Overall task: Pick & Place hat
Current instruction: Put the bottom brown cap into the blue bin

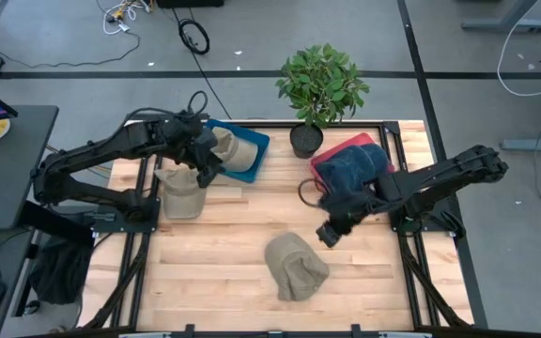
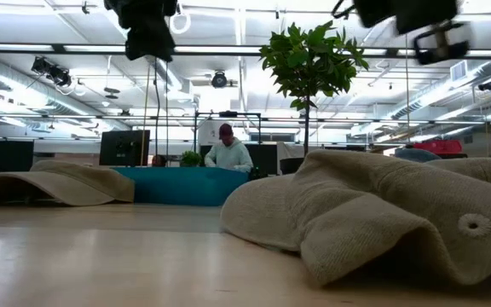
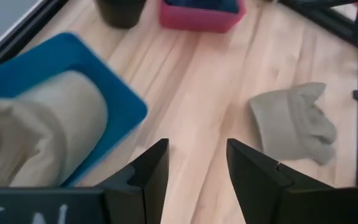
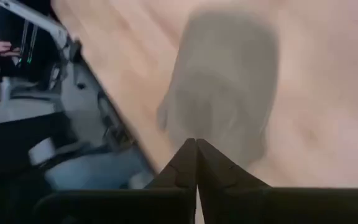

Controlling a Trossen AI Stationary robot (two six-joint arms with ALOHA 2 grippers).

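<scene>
Loose hat (image 1: 295, 266) on table (image 1: 214, 253), near centre, just near-left of right claw (image 1: 328, 235), fingers together, empty. Left claw (image 1: 207, 172) farther, apart, by blue tray (image 1: 252, 150).

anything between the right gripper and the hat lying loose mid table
Nothing visible. The right gripper, shut and empty, hangs above bare wood just beside the hat, with open table between them.

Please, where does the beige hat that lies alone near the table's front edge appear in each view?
High view: beige hat, low centre, on bare wood.
Low view: large, right foreground.
Left wrist view: at the right, on the wood.
Right wrist view: blurred, upper centre.
Shared landmark: the wooden table.
</scene>
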